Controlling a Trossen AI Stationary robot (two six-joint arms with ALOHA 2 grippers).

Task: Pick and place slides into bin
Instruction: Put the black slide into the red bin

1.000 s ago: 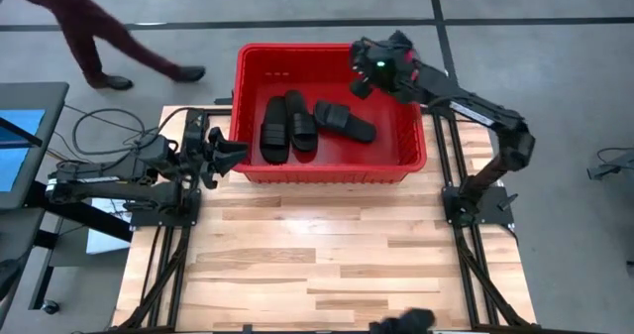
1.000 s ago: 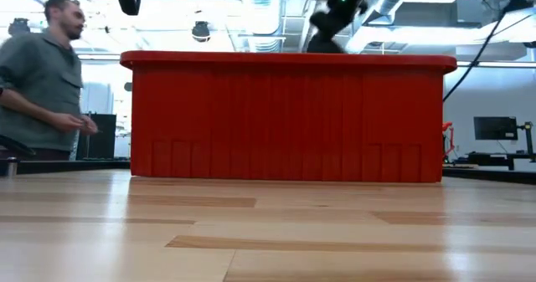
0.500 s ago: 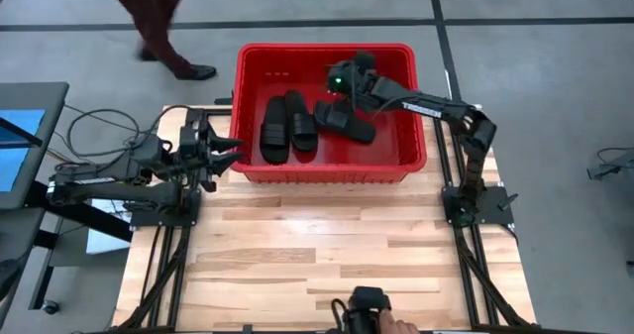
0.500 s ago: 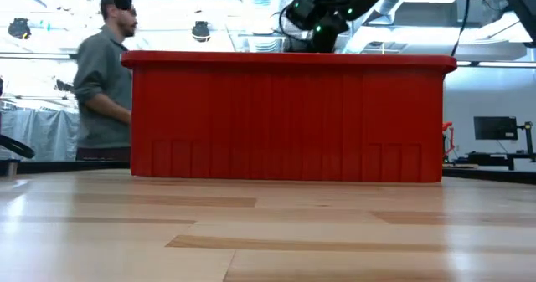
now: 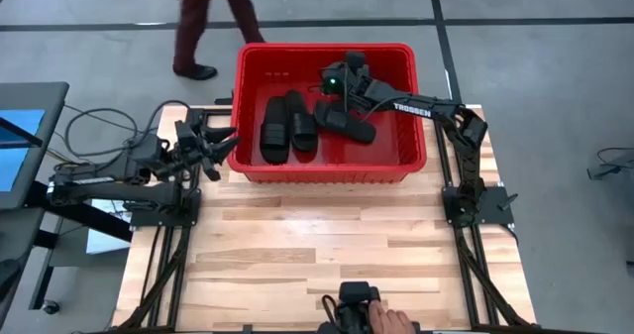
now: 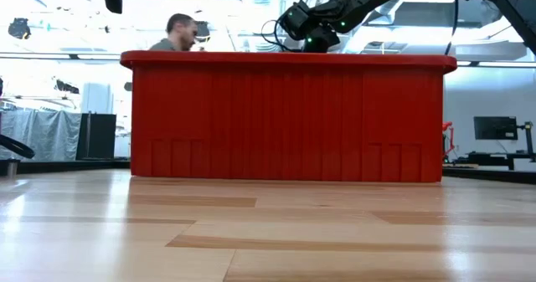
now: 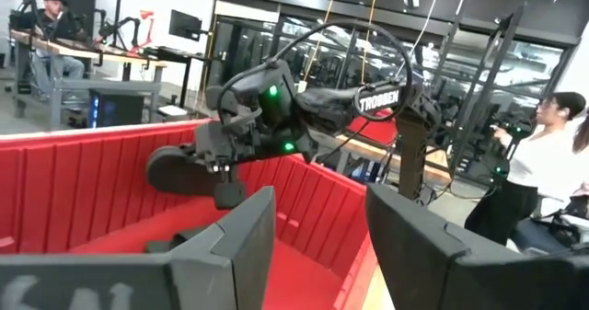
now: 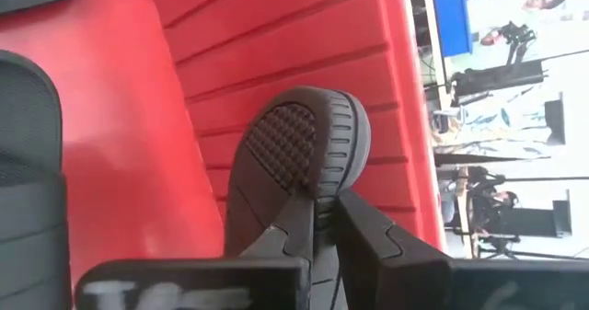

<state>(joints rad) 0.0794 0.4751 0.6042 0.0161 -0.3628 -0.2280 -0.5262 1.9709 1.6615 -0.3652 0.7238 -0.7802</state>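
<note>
The red bin [image 5: 406,156] stands at the table's far middle. Three black slides lie inside it on its floor: two side by side [image 5: 275,128] [image 5: 302,122] at the left, and one [image 5: 349,124] slanted at the middle. My right gripper [image 5: 335,84] reaches over the bin's far part, shut on a fourth black slide [image 7: 179,167] that is held above the bin's floor. My left gripper [image 5: 226,142] is open and empty just outside the bin's left wall, its fingers [image 7: 230,246] pointing at the bin. My right gripper pinches the slide between its two fingers [image 8: 293,225]; the fingers hide which part they hold. The ribbed sole [image 8: 294,140] sticks out past the fingertips, turned on edge toward the bin's wall. The slide hangs clear of the bin's floor, roughly level.
A person [image 5: 213,17] walks on the floor beyond the table's far edge, also showing behind the bin in the low view [image 6: 177,33]. A hand with a dark device [image 5: 362,312] is at the table's near edge. Bare wooden tabletop [image 5: 327,245] lies in front of the bin.
My right gripper has gone from above the bin's far right corner toward the table's left and down into the bin, carrying the slide. My left gripper has shifted a little toward the table's far edge. The person has walked rightward behind the table.
</note>
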